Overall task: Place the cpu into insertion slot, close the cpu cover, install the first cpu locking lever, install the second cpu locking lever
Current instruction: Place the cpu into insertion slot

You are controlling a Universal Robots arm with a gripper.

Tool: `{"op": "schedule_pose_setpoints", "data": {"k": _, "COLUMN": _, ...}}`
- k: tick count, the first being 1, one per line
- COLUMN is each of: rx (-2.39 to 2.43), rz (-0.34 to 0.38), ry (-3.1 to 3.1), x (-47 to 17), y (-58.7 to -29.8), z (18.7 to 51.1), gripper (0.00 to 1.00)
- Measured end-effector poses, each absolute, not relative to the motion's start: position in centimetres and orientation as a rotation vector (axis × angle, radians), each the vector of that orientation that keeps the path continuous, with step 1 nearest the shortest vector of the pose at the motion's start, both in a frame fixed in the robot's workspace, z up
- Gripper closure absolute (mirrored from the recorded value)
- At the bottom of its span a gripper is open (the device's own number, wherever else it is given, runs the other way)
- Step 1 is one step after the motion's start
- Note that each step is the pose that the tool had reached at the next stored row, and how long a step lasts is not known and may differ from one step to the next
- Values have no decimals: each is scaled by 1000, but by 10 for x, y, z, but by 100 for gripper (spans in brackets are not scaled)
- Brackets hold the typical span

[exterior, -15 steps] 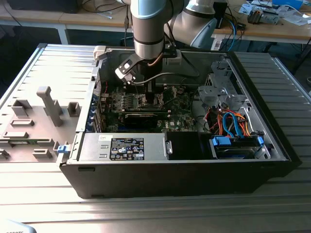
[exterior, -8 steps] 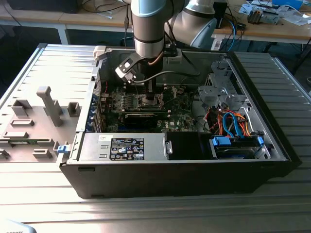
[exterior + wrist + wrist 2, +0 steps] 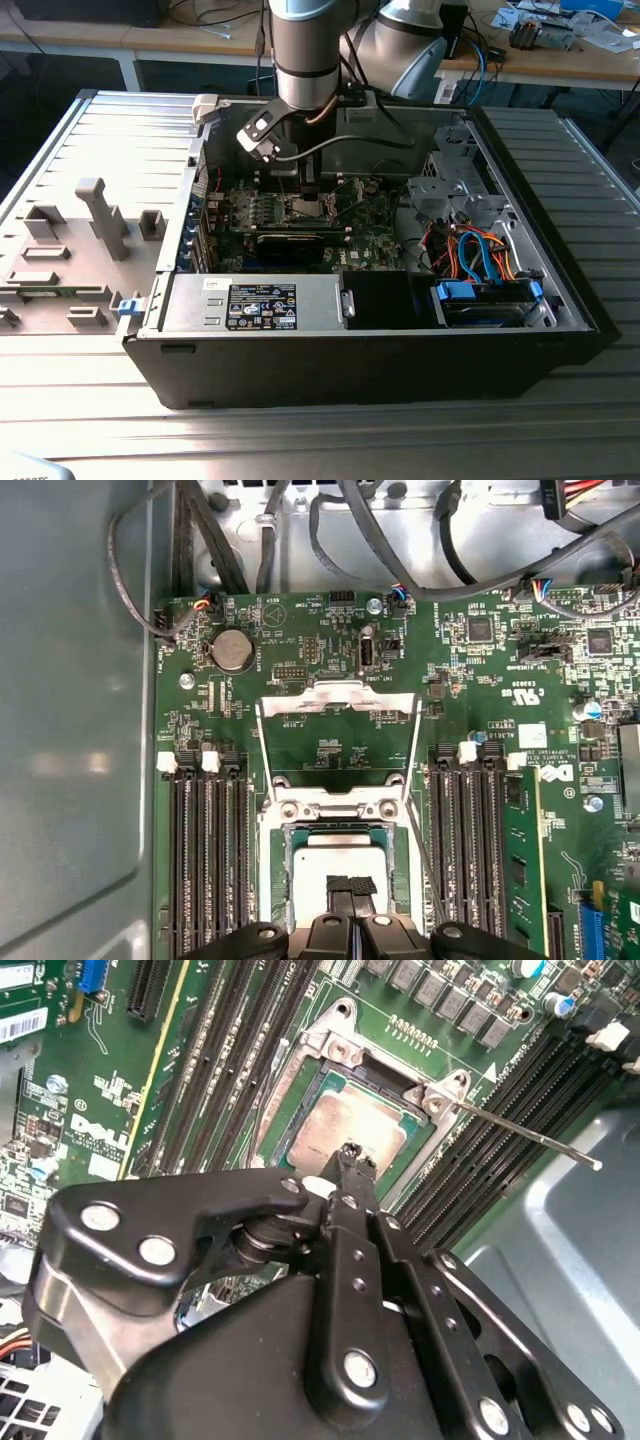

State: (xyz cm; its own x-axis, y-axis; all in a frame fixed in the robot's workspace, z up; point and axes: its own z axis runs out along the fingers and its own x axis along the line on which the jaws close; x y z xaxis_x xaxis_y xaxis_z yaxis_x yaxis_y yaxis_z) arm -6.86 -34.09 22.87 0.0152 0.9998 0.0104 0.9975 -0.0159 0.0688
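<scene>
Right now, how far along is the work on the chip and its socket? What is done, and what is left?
Done: the chip lies flat in the socket. In hand: the gripper, with its fingers together, is right over the chip; I cannot tell if it touches. Left: the cover stands open above the socket, and a thin lever sticks out free, not latched.

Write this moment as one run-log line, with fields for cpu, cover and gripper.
cpu: lying in insertion slot | cpu cover: open, folded back | gripper: over cpu, jaws shut
</scene>
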Motion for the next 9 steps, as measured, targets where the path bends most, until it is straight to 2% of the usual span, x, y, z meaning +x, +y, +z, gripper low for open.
{"op": "schedule_pose_setpoints", "data": {"k": 9, "rx": 2208, "rz": 86, "ry": 2174, "x": -69, "y": -341, "z": 238, "gripper": 89}}
